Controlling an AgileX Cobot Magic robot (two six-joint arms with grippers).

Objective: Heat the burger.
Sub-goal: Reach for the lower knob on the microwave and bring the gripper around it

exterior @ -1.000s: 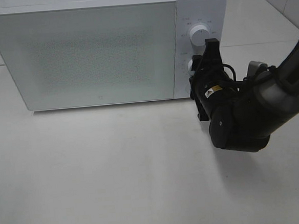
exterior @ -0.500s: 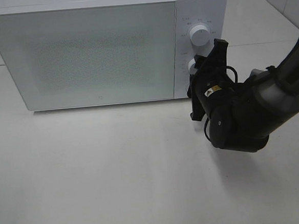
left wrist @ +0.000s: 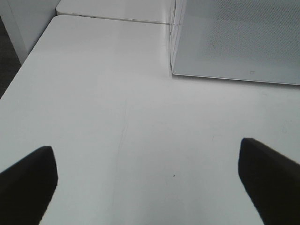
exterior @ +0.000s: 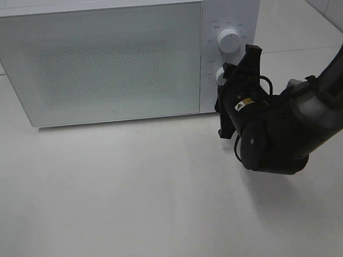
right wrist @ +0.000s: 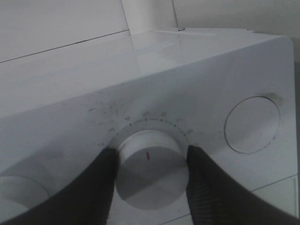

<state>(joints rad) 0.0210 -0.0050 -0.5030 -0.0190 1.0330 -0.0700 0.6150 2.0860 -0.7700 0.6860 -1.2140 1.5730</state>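
Note:
The burger is hidden in every view. The white microwave (exterior: 114, 62) stands at the back of the table with its door closed. My right gripper (exterior: 227, 80) reaches to its control panel and is shut on the lower knob (exterior: 219, 74). In the right wrist view the two dark fingers (right wrist: 93, 187) press on either side of that knob (right wrist: 149, 168), whose red mark points up at the scale. My left gripper (left wrist: 149, 187) hovers open over bare table, with nothing between its fingers, and the microwave (left wrist: 239, 42) ahead of it.
The upper knob (exterior: 230, 40) sits free above the held one. A round button (right wrist: 252, 124) lies beside the held knob on the panel. The white table (exterior: 117, 197) stretches in front of the microwave. A tiled wall shows at the right rear.
One second ago the right gripper's fingers stood nearly upright on the knob. They have since rolled, the upper finger swinging right. Over the last half second nothing moved.

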